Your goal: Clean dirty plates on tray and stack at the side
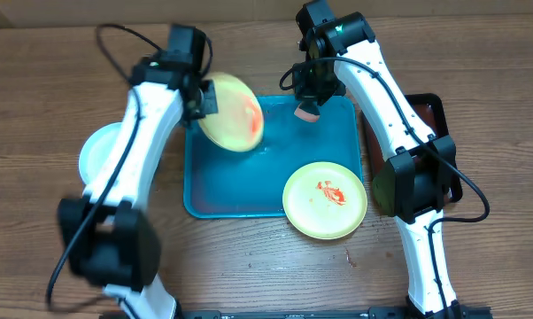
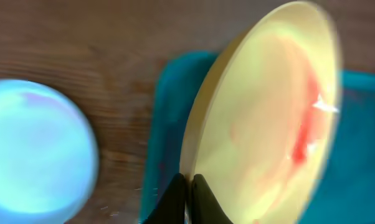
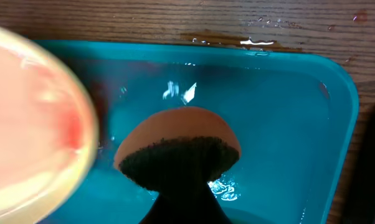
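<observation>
Left claw (image 2: 187, 186) pinches a tilted, smeared plate (image 1: 233, 112) above the tray (image 1: 337, 146), dirty face toward the sponge (image 1: 308, 113) pinched by the right claw (image 1: 308, 96).

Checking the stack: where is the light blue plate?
Overhead, the light blue round plastic plate lies on the wooden table, left of the turquoise rectangular plastic tray.

We log the tabletop (image 1: 36, 89) as matt brown wood, grain showing, and the tray (image 1: 227, 190) as glossy turquoise plastic with wet glints. The tilted plate (image 1: 231, 113) toward the far edge is smooth, shiny pale plastic with a red smear. The sponge (image 3: 178, 152) has a smooth tan dome and a rough dark scouring face. The arm shells (image 1: 373, 84) are white and glossy.
</observation>
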`<move>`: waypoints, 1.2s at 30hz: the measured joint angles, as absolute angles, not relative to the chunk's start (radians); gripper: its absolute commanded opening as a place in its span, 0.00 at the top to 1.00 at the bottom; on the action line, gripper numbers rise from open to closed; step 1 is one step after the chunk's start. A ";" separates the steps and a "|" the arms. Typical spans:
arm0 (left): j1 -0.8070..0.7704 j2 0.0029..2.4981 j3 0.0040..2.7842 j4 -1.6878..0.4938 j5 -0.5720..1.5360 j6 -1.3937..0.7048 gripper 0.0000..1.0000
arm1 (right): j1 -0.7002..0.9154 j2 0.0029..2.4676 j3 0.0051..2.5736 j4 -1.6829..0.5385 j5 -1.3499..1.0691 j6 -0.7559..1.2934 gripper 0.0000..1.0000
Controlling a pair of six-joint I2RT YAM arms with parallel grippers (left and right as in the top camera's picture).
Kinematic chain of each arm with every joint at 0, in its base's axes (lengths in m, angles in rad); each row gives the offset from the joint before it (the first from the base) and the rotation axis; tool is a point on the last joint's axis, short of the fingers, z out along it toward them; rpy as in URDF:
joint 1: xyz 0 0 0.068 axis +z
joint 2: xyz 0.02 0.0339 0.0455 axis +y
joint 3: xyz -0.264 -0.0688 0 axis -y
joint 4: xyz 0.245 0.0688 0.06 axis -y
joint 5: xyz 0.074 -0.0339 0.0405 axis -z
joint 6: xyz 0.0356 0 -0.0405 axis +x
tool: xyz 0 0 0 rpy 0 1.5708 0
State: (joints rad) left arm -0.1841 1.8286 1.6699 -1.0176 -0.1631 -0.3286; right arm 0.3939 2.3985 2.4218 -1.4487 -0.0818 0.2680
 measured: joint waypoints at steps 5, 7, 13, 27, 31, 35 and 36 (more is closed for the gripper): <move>-0.260 1.731 1.675 -1.064 -0.357 -0.329 0.96 | 0.376 2.399 2.422 -1.451 -0.108 0.268 0.96; -0.313 1.728 1.675 -1.090 -0.450 -0.331 0.96 | 0.357 2.399 2.422 -1.451 -0.131 0.267 0.96; -0.465 1.730 1.674 -1.163 -0.708 -0.368 0.96 | 0.284 2.399 2.422 -1.452 -0.210 0.264 0.96; -0.728 1.730 1.674 -1.265 -1.236 -0.481 0.96 | 0.198 2.399 2.422 -1.459 -0.364 0.240 0.96; -0.778 1.730 1.674 -1.266 -1.336 -0.491 0.96 | 0.198 2.399 2.422 -1.464 -0.376 0.235 0.96; -0.811 1.730 1.674 -1.266 -1.426 -0.495 0.96 | 0.198 2.399 2.422 -1.471 -0.382 0.235 0.96; -0.817 1.730 1.674 -1.265 -1.444 -0.496 0.96 | 0.198 2.399 2.422 -1.473 -0.385 0.235 0.96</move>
